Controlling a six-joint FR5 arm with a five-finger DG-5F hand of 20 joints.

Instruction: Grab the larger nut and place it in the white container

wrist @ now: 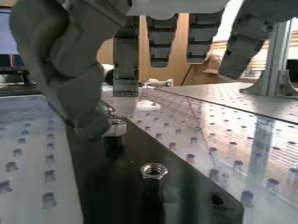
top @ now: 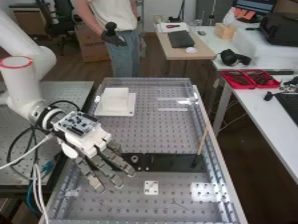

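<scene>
Probably, it is made ready for pinching.
The hand (wrist: 161, 42) is open, fingers almost straight, holding nothing; one nut (wrist: 116, 128) is just beside its thumb.

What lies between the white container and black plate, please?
Bare perforated bench top, in the high view, from white container to black plate, with the hand beside that stretch.

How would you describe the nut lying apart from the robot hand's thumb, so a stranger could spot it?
Find the perforated bench, then the long black plate lying across it. On that plate sits a small silver six-sided nut, its round hole facing up. Unlike the silver piece right by the robot hand's thumb, this one stands out in the open.
</scene>
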